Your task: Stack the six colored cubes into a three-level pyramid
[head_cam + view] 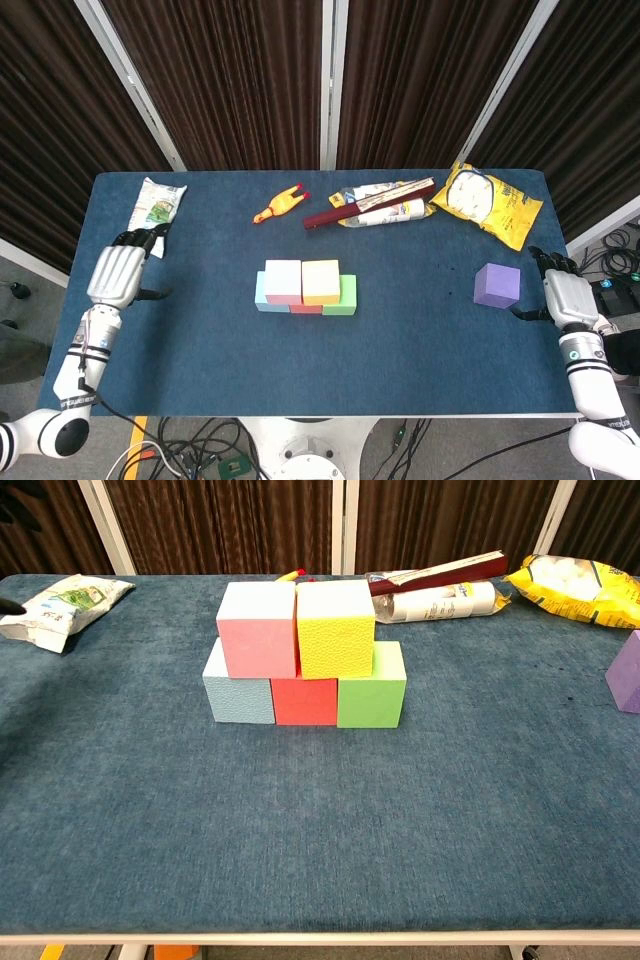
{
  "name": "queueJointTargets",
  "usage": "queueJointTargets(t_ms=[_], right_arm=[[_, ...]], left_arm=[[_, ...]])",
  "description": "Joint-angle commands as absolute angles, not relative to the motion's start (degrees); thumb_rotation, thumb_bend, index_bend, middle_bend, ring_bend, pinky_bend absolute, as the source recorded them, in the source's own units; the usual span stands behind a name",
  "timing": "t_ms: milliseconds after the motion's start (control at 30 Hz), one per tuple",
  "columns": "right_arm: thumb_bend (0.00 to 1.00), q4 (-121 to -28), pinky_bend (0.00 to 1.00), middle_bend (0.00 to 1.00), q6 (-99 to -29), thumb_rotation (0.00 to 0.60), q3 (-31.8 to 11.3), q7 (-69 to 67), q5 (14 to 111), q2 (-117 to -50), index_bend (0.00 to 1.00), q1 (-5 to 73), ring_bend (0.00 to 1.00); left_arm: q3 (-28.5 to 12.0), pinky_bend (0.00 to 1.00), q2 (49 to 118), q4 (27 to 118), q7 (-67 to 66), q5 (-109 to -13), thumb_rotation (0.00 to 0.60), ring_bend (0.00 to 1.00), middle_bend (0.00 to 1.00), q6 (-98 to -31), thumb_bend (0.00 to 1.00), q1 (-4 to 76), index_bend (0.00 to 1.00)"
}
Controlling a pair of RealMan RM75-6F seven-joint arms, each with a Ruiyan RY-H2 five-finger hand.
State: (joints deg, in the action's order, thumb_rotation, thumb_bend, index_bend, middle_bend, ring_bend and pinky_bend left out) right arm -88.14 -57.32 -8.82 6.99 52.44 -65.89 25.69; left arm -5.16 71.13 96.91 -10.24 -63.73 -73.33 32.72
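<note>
Mid-table stands a two-level stack: a light blue cube (238,692), a red cube (304,700) and a green cube (371,692) in a row, with a pink cube (258,630) and a yellow cube (335,628) on top. A purple cube (497,285) sits alone at the right. My left hand (118,272) hovers near the table's left edge, open and holding nothing. My right hand (566,296) is at the right edge, just right of the purple cube, apart from it, fingers spread.
Along the back lie a white snack bag (153,212), a yellow rubber chicken (279,205), a dark red folding fan with a foil packet (372,204) and a yellow chip bag (485,202).
</note>
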Motion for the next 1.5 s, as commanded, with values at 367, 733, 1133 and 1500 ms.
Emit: queueJointTargets(t_ms=[367, 733, 1133, 1500], right_arm=[[0.1, -77.4, 0.0, 0.24, -53.7, 0.6, -9.1, 10.0, 52.3, -74.1, 0.0, 29.2, 0.0], [0.17, -85.6, 0.01, 0.37, -59.4, 0.6, -10.8, 4.2, 63.0, -68.9, 0.26, 27.8, 0.1], [0.17, -109.8, 0.01, 0.37, -53.4, 0.6, -18.3, 0.6, 73.3, -49.5, 0.26, 35.6, 0.1], [0.16, -110.2, 0.01, 0.38, -42.9, 0.6, -20.2, 11.3, 62.7, -57.1, 0.26, 51.1, 0.1]], left_arm=[[-6.6, 0.2, 70.0, 98.3, -9.9, -65.7, 0.6, 0.14, 0.21, -71.6, 0.04, 31.4, 0.14], [-7.7, 0.2, 69.4, 98.8, -10.1, -66.5, 0.6, 0.14, 0.21, -70.8, 0.04, 30.5, 0.14], [-8.3, 0.2, 68.8, 100.1, -12.0, -66.0, 0.6, 0.14, 0.21, -69.4, 0.04, 30.2, 0.14], [-8.7, 0.2, 68.7, 101.0, -12.4, -66.1, 0.6, 0.14, 0.21, -68.7, 0.04, 29.8, 0.14]])
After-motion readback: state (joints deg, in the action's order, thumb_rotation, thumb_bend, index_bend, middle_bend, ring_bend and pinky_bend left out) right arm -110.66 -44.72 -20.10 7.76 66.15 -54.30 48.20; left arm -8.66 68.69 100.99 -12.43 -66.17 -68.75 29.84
